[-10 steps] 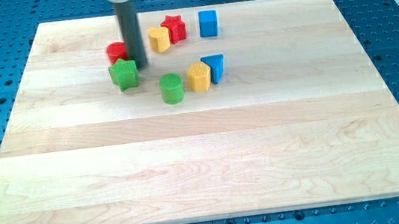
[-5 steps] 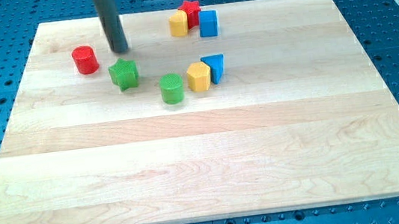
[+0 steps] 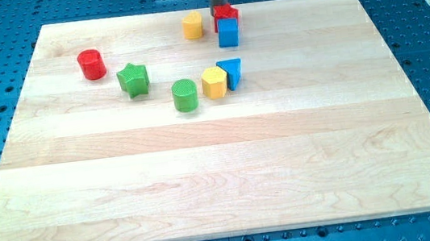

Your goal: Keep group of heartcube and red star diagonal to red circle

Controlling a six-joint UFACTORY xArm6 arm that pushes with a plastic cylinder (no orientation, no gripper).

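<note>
Eight blocks sit on the wooden counter point(image 3: 221, 176); count them with me. You have two red: a red cylinder point(image 3: 92, 64) toward the view's left, and a red star point(image 3: 226, 12) at the view's top, partly hidden by the blue cube. Two yellow: a yellow heart point(image 3: 193, 25) near the top edge, and a yellow block point(image 3: 214, 82) lower down, shape unclear. Two blue: a blue cube point(image 3: 228, 32) touching the red star from below, and a blue block point(image 3: 231, 71) pressed against the yellow block's right side. Two green: a green star point(image 3: 133, 79) and a green cylinder point(image 3: 184, 95).

My tip point(image 3: 218, 8) stands at the top edge, right behind the red star. You will see no hand on this arm, only the rod.

The heart, star and cube cluster lies up and to the right of the red cylinder, well apart from it.
</note>
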